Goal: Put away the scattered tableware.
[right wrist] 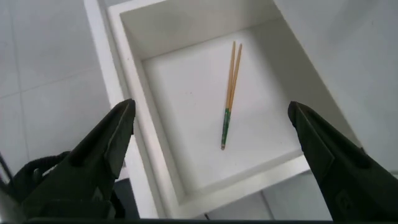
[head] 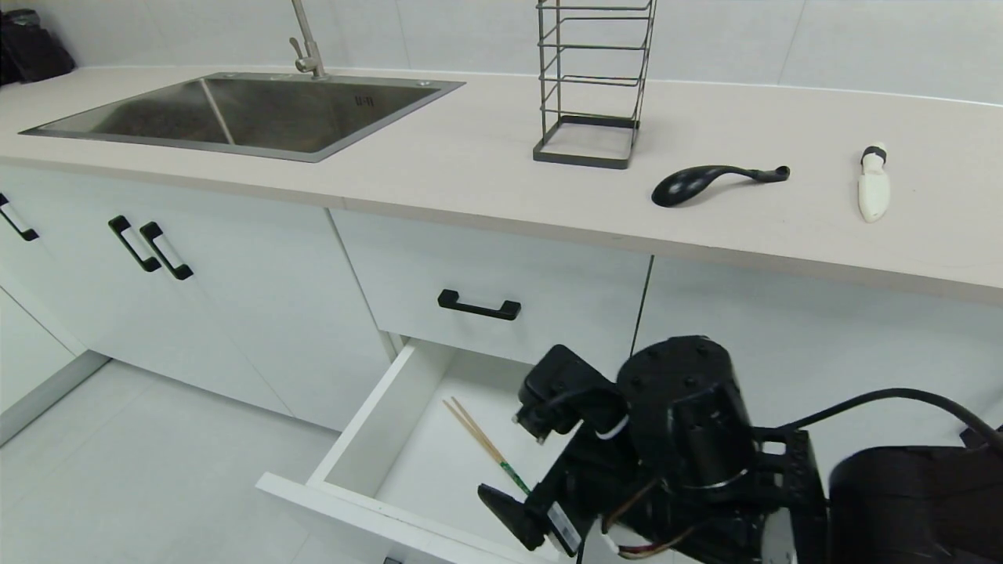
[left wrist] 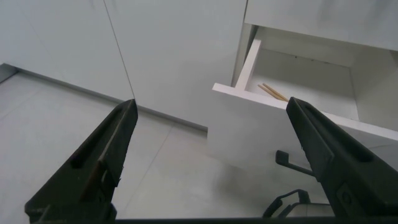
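Countertop [head: 470, 157] with rack [head: 581, 160], spoon [head: 689, 184], knife [head: 873, 192]; chopsticks [right wrist: 231, 81] in drawer [head: 356, 427]; left pincer [left wrist: 211, 162], right pincer [right wrist: 211, 162] spread.

Open drawer [head: 364, 427] accessible from above; chopsticks [right wrist: 229, 99] lie mid-floor, bare floor either side. On desk [head: 470, 176], wire rack [head: 593, 86] stands left of black spoon [head: 709, 182]; open gap between spoon and knife [head: 873, 186].

steel sink [head: 258, 117] with faucet [head: 307, 39] set in the beige countertop [head: 470, 172], white cabinet doors [head: 258, 313] below
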Robot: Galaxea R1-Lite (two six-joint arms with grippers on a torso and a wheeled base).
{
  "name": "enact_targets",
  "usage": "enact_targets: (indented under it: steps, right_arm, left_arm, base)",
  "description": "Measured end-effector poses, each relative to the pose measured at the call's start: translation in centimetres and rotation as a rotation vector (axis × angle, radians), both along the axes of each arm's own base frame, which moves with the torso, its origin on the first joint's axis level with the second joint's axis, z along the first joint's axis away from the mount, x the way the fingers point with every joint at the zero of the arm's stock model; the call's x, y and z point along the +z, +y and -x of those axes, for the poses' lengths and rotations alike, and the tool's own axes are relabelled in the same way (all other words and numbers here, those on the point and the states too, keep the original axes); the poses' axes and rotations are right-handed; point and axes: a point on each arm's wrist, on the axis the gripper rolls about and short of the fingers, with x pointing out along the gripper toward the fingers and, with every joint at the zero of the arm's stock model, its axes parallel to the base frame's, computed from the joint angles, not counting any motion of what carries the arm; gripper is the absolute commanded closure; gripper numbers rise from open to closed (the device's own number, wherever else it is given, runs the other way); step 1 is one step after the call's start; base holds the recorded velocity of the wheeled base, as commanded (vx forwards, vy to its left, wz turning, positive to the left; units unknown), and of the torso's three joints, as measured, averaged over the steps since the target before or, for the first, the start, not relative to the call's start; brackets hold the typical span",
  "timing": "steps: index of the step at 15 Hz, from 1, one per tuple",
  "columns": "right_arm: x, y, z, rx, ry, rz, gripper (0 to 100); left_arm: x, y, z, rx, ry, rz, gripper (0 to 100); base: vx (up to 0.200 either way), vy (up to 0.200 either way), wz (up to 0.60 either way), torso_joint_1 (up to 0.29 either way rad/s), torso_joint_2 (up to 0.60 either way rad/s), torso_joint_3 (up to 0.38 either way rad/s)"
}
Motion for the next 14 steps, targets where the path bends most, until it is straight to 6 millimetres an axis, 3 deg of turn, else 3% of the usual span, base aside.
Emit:
enact_targets:
  steps: [3,14]
  right_arm:
    - [-0.9,-2.3,1.0,0.062,-0.007,0.004,0]
    - [-2.9,-4.0,2.2,0.128,0.007,0.017,0]
  left_arm:
    - [0.0,0.0,0.0,0.0,0.0,0.0,0]
    - [0.0,0.0,0.0,0.0,0.0,0.0,0]
  base:
    - [0.0,0.0,0.0,0.0,0.0,0.0]
    - [0.0,0.0,0.0,0.0,0.0,0.0]
